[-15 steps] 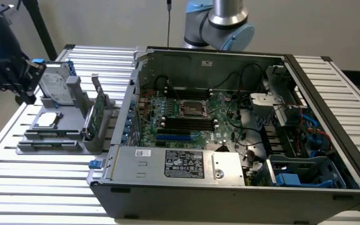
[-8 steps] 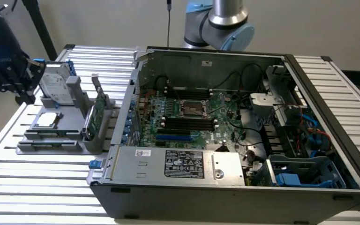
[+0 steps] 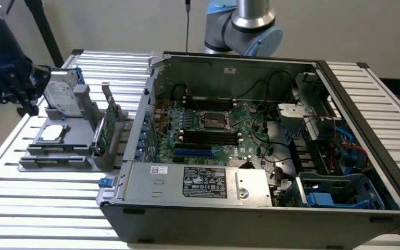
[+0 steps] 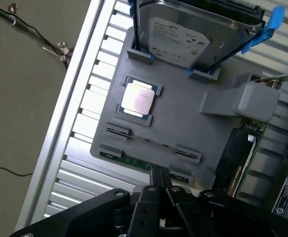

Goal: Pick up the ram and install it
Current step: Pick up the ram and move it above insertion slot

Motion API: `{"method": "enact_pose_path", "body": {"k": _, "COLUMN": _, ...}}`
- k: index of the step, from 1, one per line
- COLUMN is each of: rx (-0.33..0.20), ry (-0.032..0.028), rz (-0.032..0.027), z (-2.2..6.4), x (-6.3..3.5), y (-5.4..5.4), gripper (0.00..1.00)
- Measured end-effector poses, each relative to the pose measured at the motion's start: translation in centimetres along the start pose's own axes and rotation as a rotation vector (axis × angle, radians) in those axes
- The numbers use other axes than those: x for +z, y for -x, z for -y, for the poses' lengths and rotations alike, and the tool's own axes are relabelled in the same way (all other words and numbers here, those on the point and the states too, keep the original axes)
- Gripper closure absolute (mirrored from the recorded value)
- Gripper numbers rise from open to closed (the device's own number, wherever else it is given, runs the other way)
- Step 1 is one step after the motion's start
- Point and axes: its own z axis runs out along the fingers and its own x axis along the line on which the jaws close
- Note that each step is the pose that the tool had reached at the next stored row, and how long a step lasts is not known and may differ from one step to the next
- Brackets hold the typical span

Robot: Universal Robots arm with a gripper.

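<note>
The pincer was seen shut, with nothing gripped, poised over the edge of the grey holder nearest it. The ram was lodged on edge in a slot along that same edge of the holder. With the tips shut, the stick could be struck on top rather than straddled, and it might be cracked or jammed in its slot. In the holder, a silver processor chip was seated at the middle, a hard drive was stood at the far edge, and a green expansion card was slotted along one side. An opened computer case was set beside the holder on the worktop.
</note>
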Motion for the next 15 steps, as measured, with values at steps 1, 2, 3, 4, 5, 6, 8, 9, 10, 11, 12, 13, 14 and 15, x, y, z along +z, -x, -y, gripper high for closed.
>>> {"method": "enact_pose_path", "body": {"k": 1, "rx": -0.018, "ry": 0.0002, "rz": -0.0004, "z": 0.00, "x": 0.00, "y": 0.00, "gripper": 0.89}}
{"method": "enact_pose_path", "body": {"k": 2, "rx": -0.036, "ry": 0.0003, "rz": -0.0008, "z": 0.00, "x": 0.00, "y": 0.00, "gripper": 0.89}}
{"method": "enact_pose_path", "body": {"k": 3, "rx": -0.055, "ry": 0.0005, "rz": -0.0011, "z": 0.00, "x": 0.01, "y": 0.00, "gripper": 0.89}}
{"method": "enact_pose_path", "body": {"k": 4, "rx": -0.073, "ry": 0.0007, "rz": -0.0014, "z": 0.00, "x": 0.01, "y": 0.00, "gripper": 0.89}}
{"method": "enact_pose_path", "body": {"k": 5, "rx": -0.092, "ry": 0.0008, "rz": -0.0018, "z": 0.00, "x": 0.01, "y": 0.00, "gripper": 0.89}}
{"method": "enact_pose_path", "body": {"k": 6, "rx": -0.110, "ry": 0.0010, "rz": -0.0022, "z": 0.00, "x": 0.01, "y": 0.00, "gripper": 0.89}}
{"method": "enact_pose_path", "body": {"k": 8, "rx": -0.146, "ry": 0.0013, "rz": -0.0030, "z": 0.00, "x": 0.01, "y": 0.00, "gripper": 0.89}}
{"method": "enact_pose_path", "body": {"k": 9, "rx": -0.164, "ry": 0.0015, "rz": -0.0033, "z": 0.00, "x": 0.02, "y": 0.00, "gripper": 0.89}}
{"method": "enact_pose_path", "body": {"k": 10, "rx": -0.182, "ry": 0.0017, "rz": -0.0037, "z": 0.00, "x": 0.02, "y": 0.00, "gripper": 0.89}}
{"method": "enact_pose_path", "body": {"k": 11, "rx": -0.202, "ry": 0.0018, "rz": -0.0041, "z": 0.00, "x": 0.03, "y": 0.00, "gripper": 0.89}}
{"method": "enact_pose_path", "body": {"k": 12, "rx": -0.220, "ry": 0.0020, "rz": -0.0044, "z": 0.00, "x": 0.03, "y": 0.00, "gripper": 0.89}}
{"method": "enact_pose_path", "body": {"k": 13, "rx": -0.237, "ry": 0.0022, "rz": -0.0048, "z": 0.00, "x": 0.03, "y": 0.00, "gripper": 0.89}}
{"method": "enact_pose_path", "body": {"k": 14, "rx": -0.256, "ry": 0.0023, "rz": -0.0051, "z": 0.00, "x": 0.04, "y": 0.00, "gripper": 0.89}}
{"method": "enact_pose_path", "body": {"k": 15, "rx": -0.273, "ry": 0.0025, "rz": -0.0055, "z": 0.00, "x": 0.05, "y": 0.00, "gripper": 0.89}}
